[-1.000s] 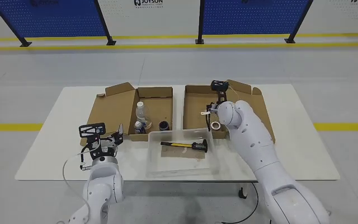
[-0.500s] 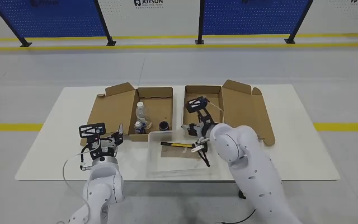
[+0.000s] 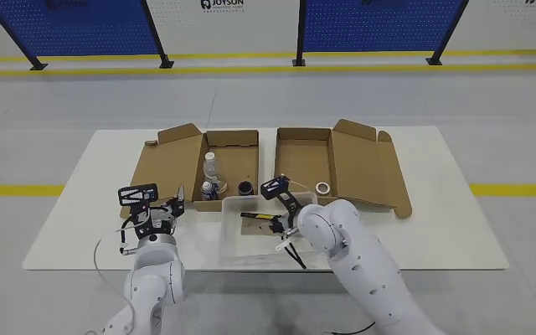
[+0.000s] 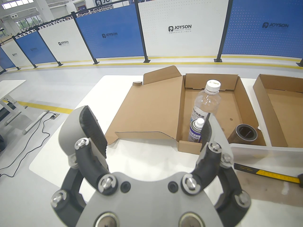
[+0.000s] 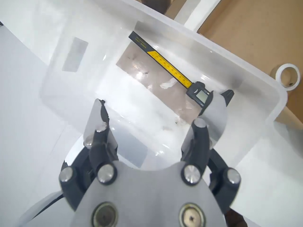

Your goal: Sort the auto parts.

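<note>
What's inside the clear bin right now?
Just a digital caliper, lying flat on the floor of the clear bin. Its jaw end is partly covered by one finger of the open right gripper, so that tip can't be checked.

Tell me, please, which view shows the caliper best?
Right wrist view: the caliper is close, scale and display plain. In the top view an arm covers its head; the left wrist view catches part of its scale.

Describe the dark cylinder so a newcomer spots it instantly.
On the white table, take the cardboard box on the robot's left. In its corner nearest the clear plastic bin stands a short dark cylinder, open end up. Its neighbours, a clear bottle and a spray can, are both white-capped; it alone is dark and hollow.
</note>
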`<state>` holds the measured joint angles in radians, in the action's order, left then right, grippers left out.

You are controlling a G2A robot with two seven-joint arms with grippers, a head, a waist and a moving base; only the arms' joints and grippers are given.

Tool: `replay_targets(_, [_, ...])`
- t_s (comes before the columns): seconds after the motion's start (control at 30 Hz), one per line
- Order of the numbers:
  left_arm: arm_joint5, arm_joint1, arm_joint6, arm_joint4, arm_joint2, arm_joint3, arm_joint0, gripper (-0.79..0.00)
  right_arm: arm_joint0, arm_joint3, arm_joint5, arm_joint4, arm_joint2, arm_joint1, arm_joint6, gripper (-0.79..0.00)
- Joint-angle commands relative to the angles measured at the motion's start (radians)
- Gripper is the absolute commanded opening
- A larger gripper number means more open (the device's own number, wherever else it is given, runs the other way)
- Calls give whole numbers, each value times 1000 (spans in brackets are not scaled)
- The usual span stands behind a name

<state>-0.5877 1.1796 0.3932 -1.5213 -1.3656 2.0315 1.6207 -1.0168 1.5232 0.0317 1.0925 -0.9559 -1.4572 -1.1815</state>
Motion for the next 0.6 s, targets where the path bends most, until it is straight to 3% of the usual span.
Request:
replay_targets(0.0, [0, 0, 0, 0, 0, 0, 0, 0, 23, -49, -6, -2, 16, -4, -2, -77])
replay_targets(0.2, [0, 0, 0, 0, 0, 0, 0, 0, 80, -167, -40, -4, 74, -20, 18, -95])
replay_targets(0.57, [0, 0, 0, 0, 0, 0, 0, 0, 158, -305, -42, 11, 130, -43, 10, -25])
